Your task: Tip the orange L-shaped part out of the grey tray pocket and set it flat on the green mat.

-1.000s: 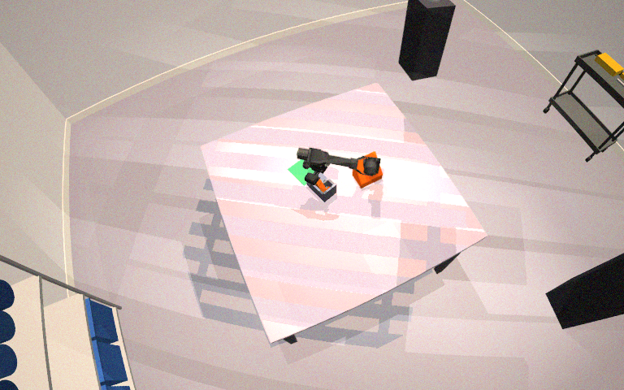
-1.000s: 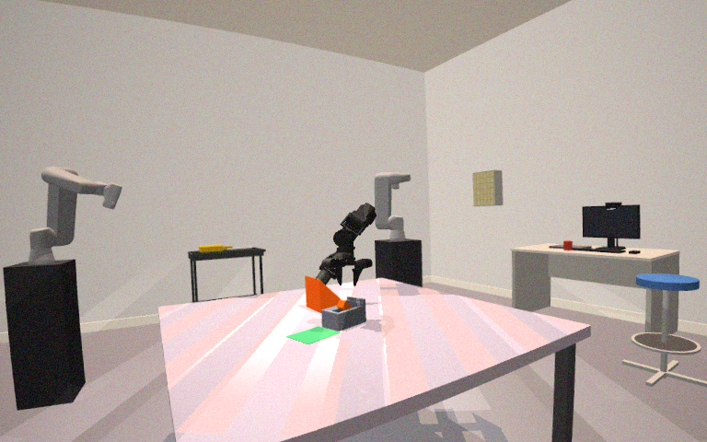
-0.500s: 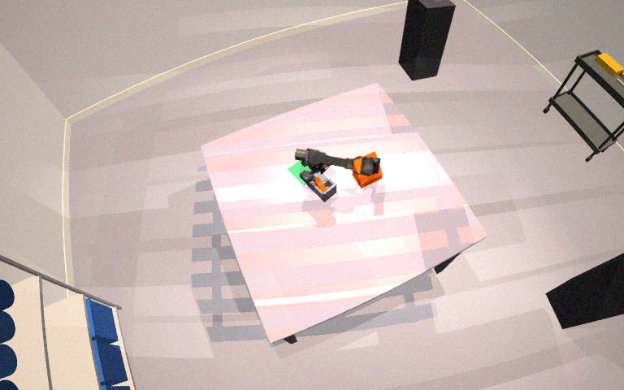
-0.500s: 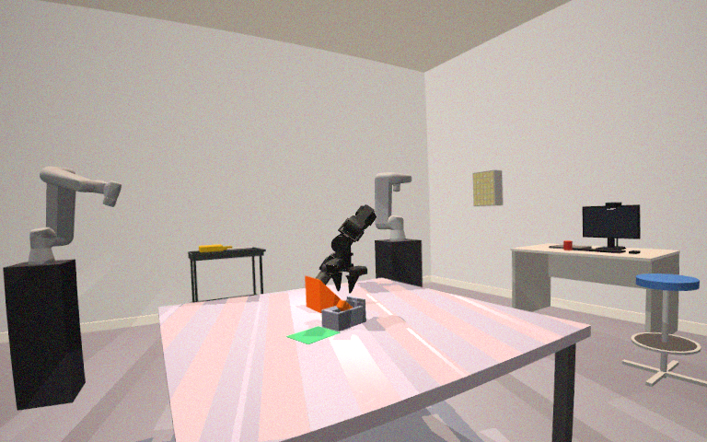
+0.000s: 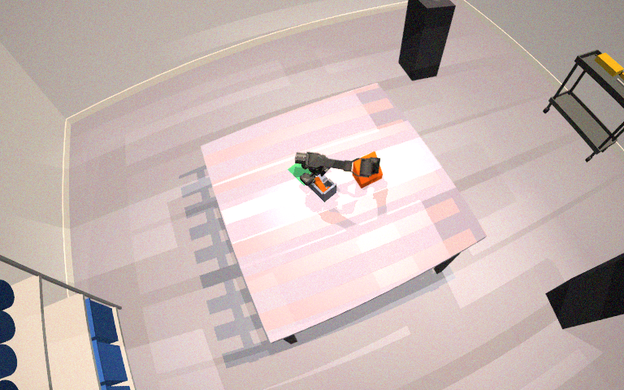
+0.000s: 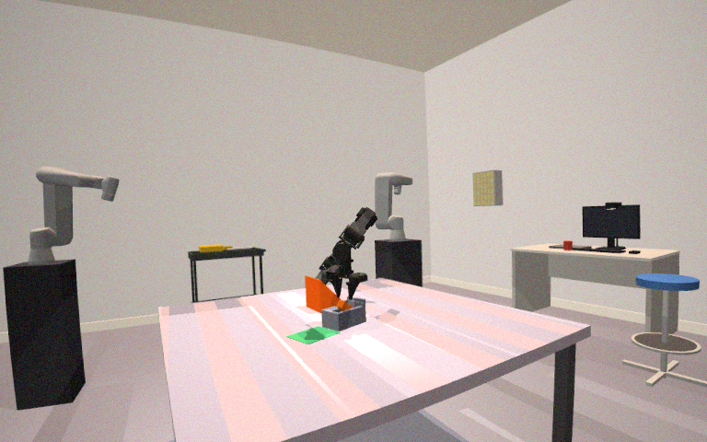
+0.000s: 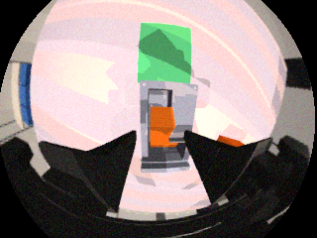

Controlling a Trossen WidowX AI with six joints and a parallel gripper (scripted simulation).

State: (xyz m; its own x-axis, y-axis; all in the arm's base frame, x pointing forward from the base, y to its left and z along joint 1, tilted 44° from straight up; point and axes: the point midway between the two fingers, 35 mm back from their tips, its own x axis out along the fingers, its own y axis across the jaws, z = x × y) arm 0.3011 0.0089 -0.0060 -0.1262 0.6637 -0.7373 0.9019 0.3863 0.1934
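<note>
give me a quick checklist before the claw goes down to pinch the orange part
1. Claw open, nothing in it: ok.
2. Orange part between the two fingers in the wrist view: ok.
3. One end of the part tipped up out of the grey tray: cannot tell from the wrist view; the exterior view hints at a raised orange edge.
4. Claw above the tray, not touching it: ok.
5. Green mat beside the tray with nothing on it: ok.
</note>
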